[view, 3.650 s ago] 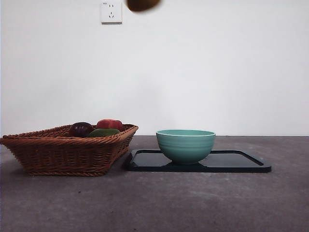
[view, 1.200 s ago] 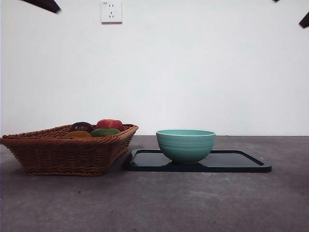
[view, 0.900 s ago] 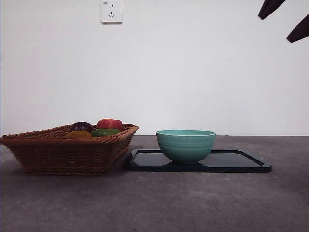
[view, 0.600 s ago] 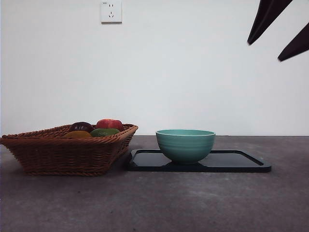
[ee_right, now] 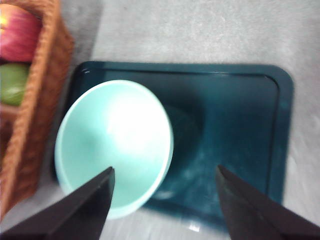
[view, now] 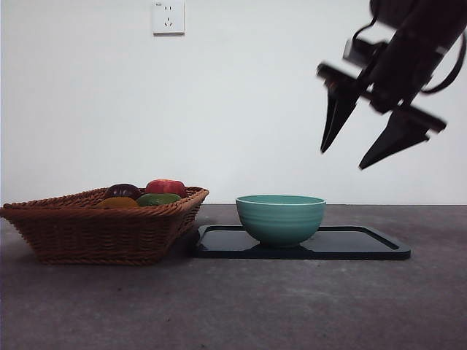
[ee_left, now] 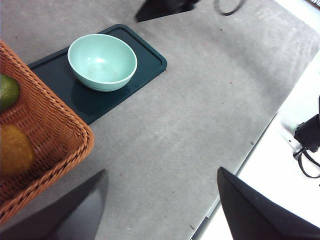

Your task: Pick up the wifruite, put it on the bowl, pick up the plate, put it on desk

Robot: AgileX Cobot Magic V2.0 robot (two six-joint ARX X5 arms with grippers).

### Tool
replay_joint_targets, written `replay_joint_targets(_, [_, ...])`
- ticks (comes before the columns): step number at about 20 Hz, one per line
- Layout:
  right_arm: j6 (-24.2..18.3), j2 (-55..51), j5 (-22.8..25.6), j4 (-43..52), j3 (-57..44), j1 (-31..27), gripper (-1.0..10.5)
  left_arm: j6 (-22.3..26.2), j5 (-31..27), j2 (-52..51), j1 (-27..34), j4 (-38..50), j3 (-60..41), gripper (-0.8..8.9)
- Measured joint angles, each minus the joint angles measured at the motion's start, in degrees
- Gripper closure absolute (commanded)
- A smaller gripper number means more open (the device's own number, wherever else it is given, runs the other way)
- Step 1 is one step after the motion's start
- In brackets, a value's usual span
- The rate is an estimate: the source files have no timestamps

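The teal-green bowl (view: pixel 280 219) stands empty on a black tray (view: pixel 365 244) on the grey desk (view: pixel 233 306). My right gripper (view: pixel 343 159) hangs open and empty in the air, above the bowl and a little right of it. In the right wrist view the gripper (ee_right: pixel 165 169) is over the bowl (ee_right: pixel 115 145) and tray (ee_right: pixel 235 130). My left gripper (ee_left: pixel 161 171) is open and empty, high above the desk. It looks down on the bowl (ee_left: pixel 102 62) and tray (ee_left: pixel 145 55). A yellow-brown fruit (view: pixel 117 203) lies in the wicker basket (view: pixel 95 230).
The basket also holds a dark purple fruit (view: pixel 122 192), a red apple (view: pixel 166 187) and a green fruit (view: pixel 157 199). It stands close to the left of the tray. The table's edge (ee_left: pixel 250 150) shows in the left wrist view. A wall socket (view: pixel 168 17) is behind.
The right gripper has come down from the top right corner toward the bowl. A brown fruit seen at the top edge is gone; a yellow-brown fruit now lies in the basket.
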Motion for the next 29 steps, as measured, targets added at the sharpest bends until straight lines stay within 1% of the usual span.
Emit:
replay_joint_targets(6, [-0.6, 7.6, 0.0, 5.9, 0.3, 2.5, 6.3, 0.0, 0.0, 0.0, 0.0, 0.0, 0.0, 4.72])
replay_joint_targets(7, [-0.7, 8.8, 0.1, 6.8, 0.3, 3.1, 6.5, 0.0, 0.0, 0.0, 0.0, 0.0, 0.0, 4.72])
replay_joint_targets(8, [-0.7, 9.7, 0.6, 7.4, 0.3, 3.5, 7.1, 0.0, 0.0, 0.0, 0.0, 0.0, 0.0, 4.72])
replay_joint_targets(9, [-0.7, 10.4, 2.3, 7.6, 0.3, 4.0, 7.6, 0.0, 0.0, 0.0, 0.0, -0.1, 0.0, 4.72])
replay_joint_targets(10, [-0.7, 11.0, 4.0, 7.6, 0.3, 4.3, 7.9, 0.0, 0.0, 0.0, 0.0, -0.4, 0.0, 4.72])
replay_joint_targets(12, [-0.7, 11.3, 5.2, 7.8, 0.3, 4.5, 8.3, 0.0, 0.0, 0.0, 0.0, -1.1, 0.0, 4.72])
replay_joint_targets(14, [-0.8, 11.3, 6.1, 8.9, 0.3, 4.7, 9.3, 0.0, 0.0, 0.0, 0.0, -1.4, 0.0, 4.72])
replay_joint_targets(19, [-1.0, 11.2, 6.3, 10.0, 0.3, 4.7, 9.4, 0.0, 0.0, 0.0, 0.0, -1.4, 0.0, 4.72])
replay_joint_targets(21, [-1.0, 9.9, 6.8, 9.8, 0.3, 4.7, 9.4, 0.0, 0.0, 0.0, 0.0, -1.4, 0.0, 4.72])
replay_joint_targets(24, [-1.1, 2.4, 7.5, 7.7, 0.3, 4.9, 9.4, 0.0, 0.0, 0.0, 0.0, -1.4, 0.0, 4.72])
replay_joint_targets(26, [-1.3, -3.4, 7.5, 2.8, 0.5, 5.7, 9.4, 0.0, 0.0, 0.0, 0.0, -1.4, 0.0, 4.72])
replay_joint_targets(27, [-2.2, -5.6, 7.9, -0.7, 0.5, 6.7, 9.4, 0.0, 0.0, 0.0, 0.0, -1.4, 0.0, 4.72])
replay_joint_targets(29, [-3.2, -9.1, 10.0, -7.0, 0.1, 9.7, 9.4, 0.0, 0.0, 0.0, 0.0, -1.4, 0.0, 4.72])
